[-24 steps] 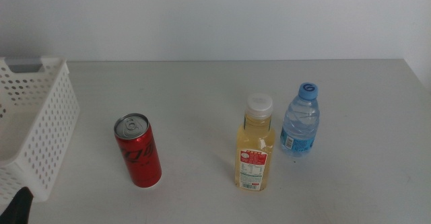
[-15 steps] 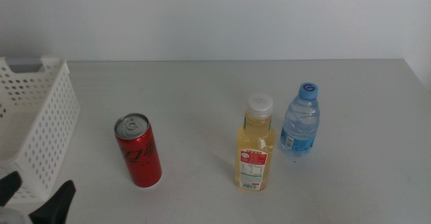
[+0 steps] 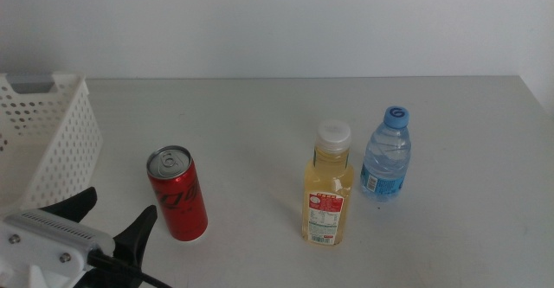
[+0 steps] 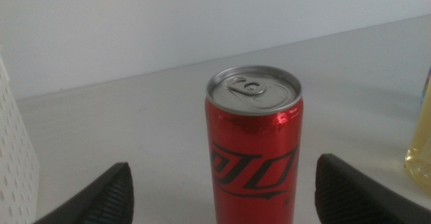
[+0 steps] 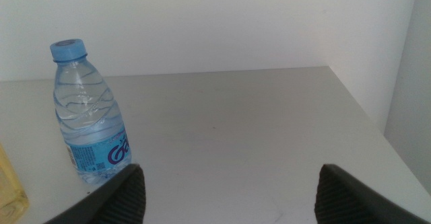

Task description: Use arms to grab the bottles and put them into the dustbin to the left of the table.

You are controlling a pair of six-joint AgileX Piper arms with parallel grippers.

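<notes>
Approaching the red can (image 3: 178,194), upright on the table (image 3: 260,115) near the dustbin (image 3: 48,141), with my left gripper (image 3: 117,220) spread wide. I should centre the can between both fingers, grip mid-body. Right gripper (image 5: 229,190) waits, spread wide.

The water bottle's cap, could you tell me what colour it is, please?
Light blue; the water bottle's cap shows best in the right wrist view.

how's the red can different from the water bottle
The red can is opaque, with a flat silver pull-tab top; the water bottle is clear, with a blue screw cap. The can is a straight cylinder; the bottle is ribbed and narrows to a neck. The open left end effector is beside the can; nothing is holding the bottle. Both stand upright on the table.
</notes>
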